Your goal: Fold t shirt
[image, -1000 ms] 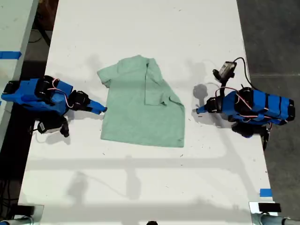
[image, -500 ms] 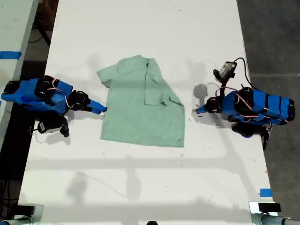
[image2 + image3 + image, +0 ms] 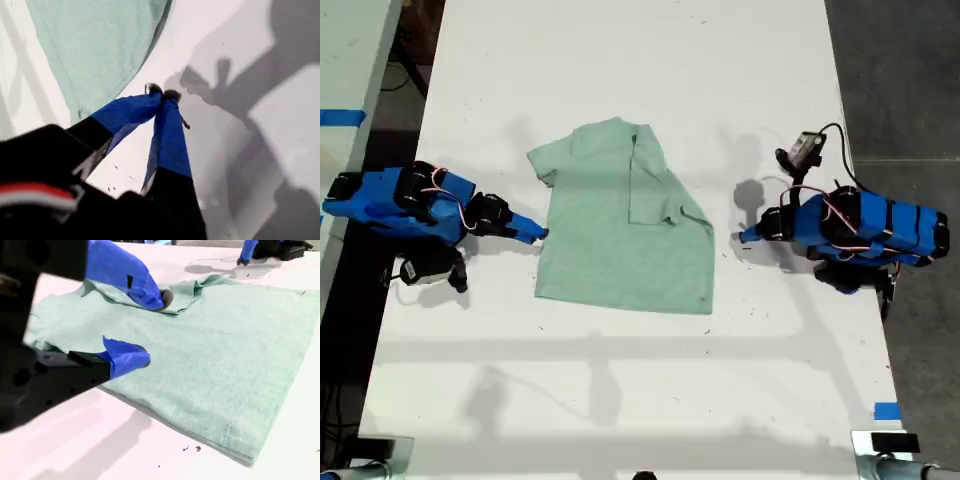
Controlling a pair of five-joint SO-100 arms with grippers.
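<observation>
mint t shirt [image 3: 620,225], one sleeve folded in

Open tabletop all round the shirt

The white flat table [image 3: 620,60] lies bare beyond the pale mint-green fabric t shirt [image 3: 620,240] (one sleeve folded over); a blue arm flanks it at each exterior-view side, narrowing those side gaps.

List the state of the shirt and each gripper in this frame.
t shirt: lying flat on the table, partly folded, one sleeve side turned in over the body, not held.
my first gripper: fingers shut, empty, just off the shirt.
my second gripper: fingers open, empty, at the shirt's opposite edge.
</observation>
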